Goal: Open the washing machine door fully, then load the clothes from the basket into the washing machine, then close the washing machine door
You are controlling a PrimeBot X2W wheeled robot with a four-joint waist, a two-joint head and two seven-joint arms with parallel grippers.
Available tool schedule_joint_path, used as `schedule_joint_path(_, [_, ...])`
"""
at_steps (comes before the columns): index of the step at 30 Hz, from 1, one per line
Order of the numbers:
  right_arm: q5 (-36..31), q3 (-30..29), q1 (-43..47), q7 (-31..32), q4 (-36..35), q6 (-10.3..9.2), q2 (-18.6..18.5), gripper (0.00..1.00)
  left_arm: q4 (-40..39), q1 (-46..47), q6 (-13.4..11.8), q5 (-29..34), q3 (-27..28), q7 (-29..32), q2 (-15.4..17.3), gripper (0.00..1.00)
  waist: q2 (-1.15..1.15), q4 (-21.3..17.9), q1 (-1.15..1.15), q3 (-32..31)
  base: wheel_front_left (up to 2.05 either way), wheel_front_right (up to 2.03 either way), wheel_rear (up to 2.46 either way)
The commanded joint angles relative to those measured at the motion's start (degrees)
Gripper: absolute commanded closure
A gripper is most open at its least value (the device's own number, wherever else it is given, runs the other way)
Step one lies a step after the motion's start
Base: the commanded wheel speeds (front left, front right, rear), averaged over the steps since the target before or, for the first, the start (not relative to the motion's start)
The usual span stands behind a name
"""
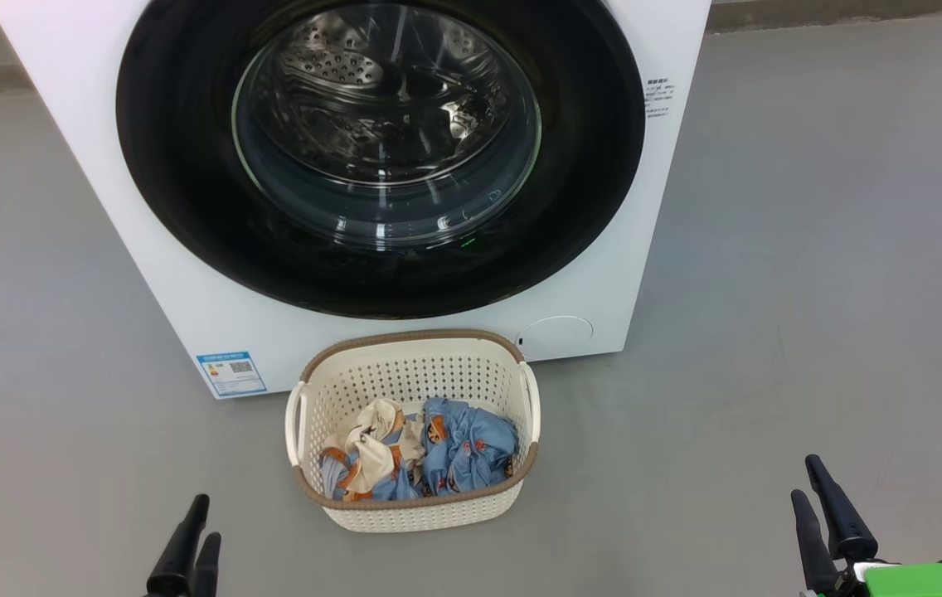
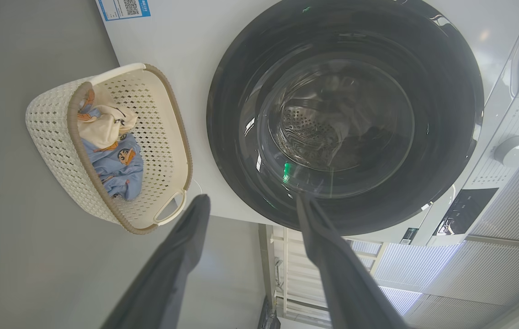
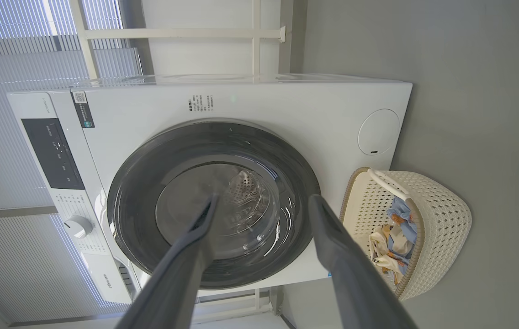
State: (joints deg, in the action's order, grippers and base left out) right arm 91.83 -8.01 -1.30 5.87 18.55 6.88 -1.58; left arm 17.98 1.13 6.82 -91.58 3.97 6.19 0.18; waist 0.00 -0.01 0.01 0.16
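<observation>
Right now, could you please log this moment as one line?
door shut | clothes in basket | left gripper open | right gripper open

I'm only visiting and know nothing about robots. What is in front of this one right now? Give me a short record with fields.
Washing machine: white front-loader
Door: round, black, glass window, closed
Basket: cream, on the grey floor in front of the machine
Clothes: light blue and cream garments, in the basket
Left gripper: open, holding nothing
Right gripper: open, holding nothing
Task stage: door not yet opened
</observation>
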Motion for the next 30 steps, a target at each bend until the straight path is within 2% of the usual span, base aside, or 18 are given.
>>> schedule_joint_path(1, [-0.7,0.6,-2.0,-0.4,-1.8,0.03,-0.3,0.0,-1.8,1.9,0.2,0.1,-0.1,-0.5,0.5,0.0,0.0,0.0,0.11,-0.1,0.0,0.0,0.0])
schedule_joint_path(7, [-1.7,1.6,-2.5,-1.3,-2.5,0.06,-0.8,0.0,-2.7,2.2,0.2,0.7,-0.6,-1.4,0.8,0.0,0.0,-0.1,0.0,0.0,0.0,0.0,0.0])
schedule_joint_path(30, [-9.4,6.0,-4.7,-5.6,-3.9,0.16,-3.2,0.0,-5.5,3.6,0.3,8.3,-3.0,-5.7,2.8,0.0,0.0,-0.6,0.0,0.0,0.0,0.0,0.0])
